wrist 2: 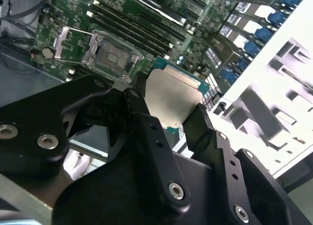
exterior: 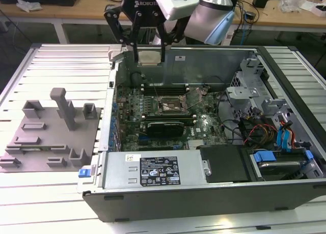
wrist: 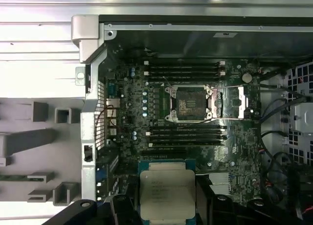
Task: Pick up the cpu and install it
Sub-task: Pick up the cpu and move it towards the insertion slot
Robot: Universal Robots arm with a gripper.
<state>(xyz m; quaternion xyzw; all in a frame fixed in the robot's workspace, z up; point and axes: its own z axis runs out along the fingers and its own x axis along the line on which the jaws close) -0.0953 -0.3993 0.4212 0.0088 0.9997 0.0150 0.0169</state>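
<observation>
Black metal fingers of the gripper are clamped on the small flat square silvery-grey cpu, held aloft over the open grey metal computer case, apart from the dark square socket.

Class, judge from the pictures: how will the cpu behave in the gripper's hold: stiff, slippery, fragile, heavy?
Probably stiff: the cpu looks flat though the gripper pinches only its edges. Its smooth metal top suggests it could slip if the hold loosened. Thin and small, so likely light.
</observation>
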